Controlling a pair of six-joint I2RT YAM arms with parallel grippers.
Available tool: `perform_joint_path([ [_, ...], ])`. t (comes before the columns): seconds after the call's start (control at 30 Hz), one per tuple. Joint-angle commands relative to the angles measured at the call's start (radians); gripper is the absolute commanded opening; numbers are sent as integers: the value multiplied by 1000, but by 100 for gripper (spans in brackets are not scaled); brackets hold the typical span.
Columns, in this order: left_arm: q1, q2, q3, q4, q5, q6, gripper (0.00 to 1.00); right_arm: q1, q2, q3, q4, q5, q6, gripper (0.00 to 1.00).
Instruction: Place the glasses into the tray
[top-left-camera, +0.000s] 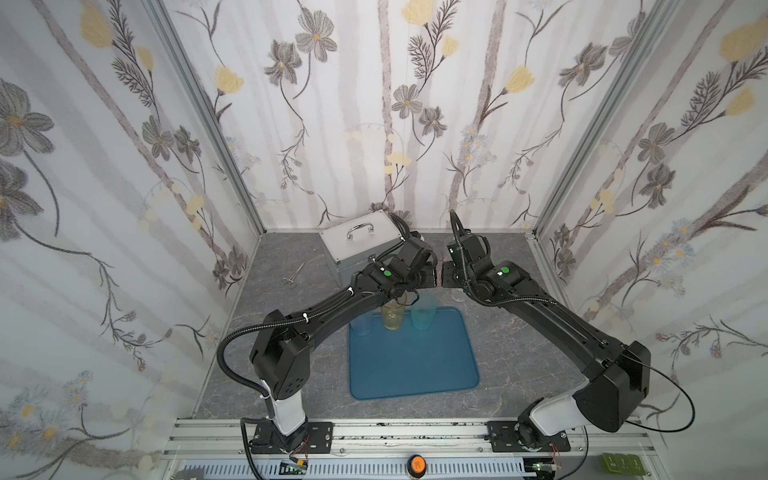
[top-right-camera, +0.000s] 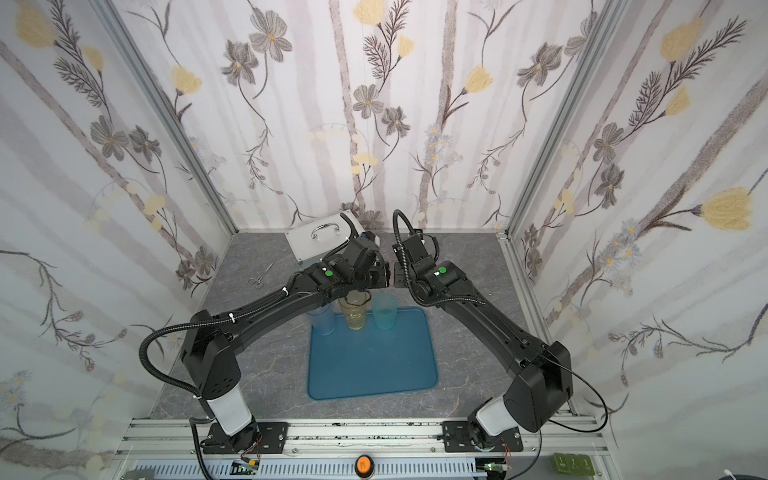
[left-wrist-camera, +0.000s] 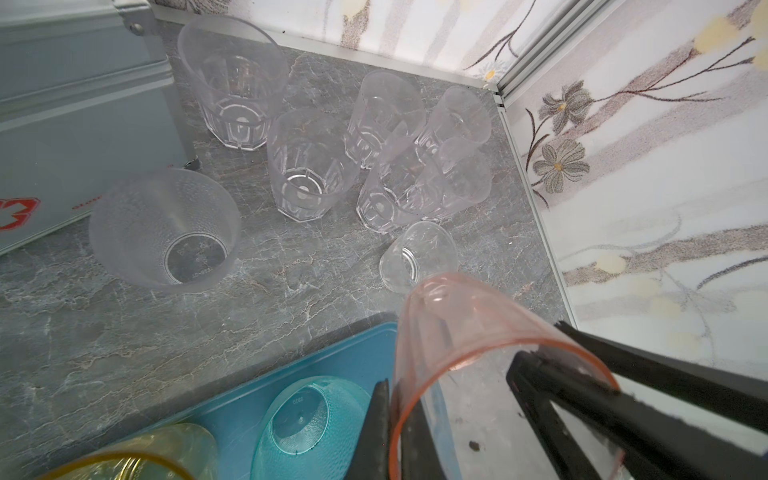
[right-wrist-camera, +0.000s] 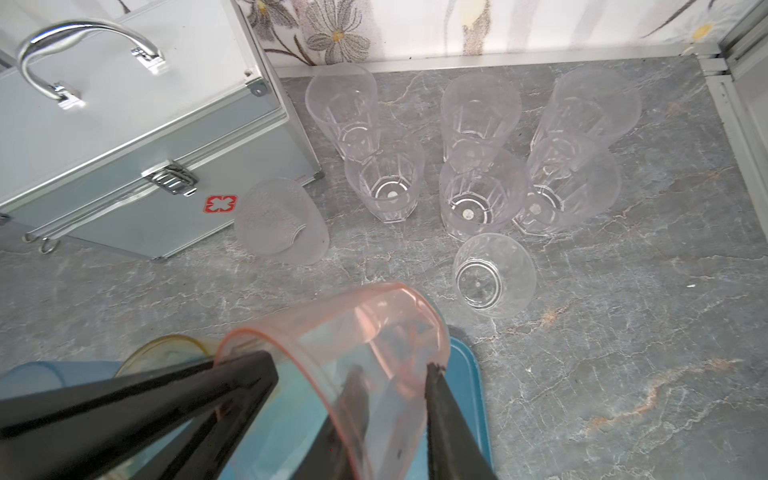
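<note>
The pink glass (left-wrist-camera: 457, 332) (right-wrist-camera: 353, 332) hangs tilted between the two sets of fingers. Its mouth faces the wrists and its base points away, over the far right corner of the tray (left-wrist-camera: 332, 353) (right-wrist-camera: 467, 374). The left gripper (left-wrist-camera: 395, 395) (right-wrist-camera: 253, 365) has its fingers pressed together on the rim wall at one side, one inside the mouth and one outside. The right gripper (right-wrist-camera: 395, 370) (left-wrist-camera: 538, 347) meets the opposite side of the rim, tip to tip with the left. Its fingers straddle the wall with a narrow gap between them, and I cannot tell whether they press it. Just beside the left fingers and lower down, the teal glass (left-wrist-camera: 311, 419) (top-left-camera: 423, 313) stands in the tray. The yellow glass (left-wrist-camera: 166, 449) (top-left-camera: 392, 316) stands next past it, and the blue glass (top-left-camera: 363, 322) at the tray's far left corner. Beyond the fingertips, on the grey tabletop (right-wrist-camera: 623, 353), a small clear glass (left-wrist-camera: 415, 257) (right-wrist-camera: 492, 274) stands nearest the pink base. Behind it six faceted clear glasses (right-wrist-camera: 478, 199) (left-wrist-camera: 311, 166) cluster toward the back wall. A frosted glass (left-wrist-camera: 166, 232) (right-wrist-camera: 282, 224) stands to the left gripper's side of these, just beside the silver case (right-wrist-camera: 124, 145). Forceps (top-left-camera: 292, 275) lie well apart, past the left arm.
</note>
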Motion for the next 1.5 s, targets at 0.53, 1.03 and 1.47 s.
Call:
perform_joint_path([
  [0.53, -20, -111, -9, 45, 84, 5, 49, -80, 7, -19, -63, -33, -38, 5],
  [1.03, 53, -435, -479, 342, -177, 346, 67, -137, 12, -150, -235, -225, -151, 3],
  [1.47, 121, -642, -830, 652, -199, 454, 71, -149, 241, -92, -171, -220, -189, 4],
])
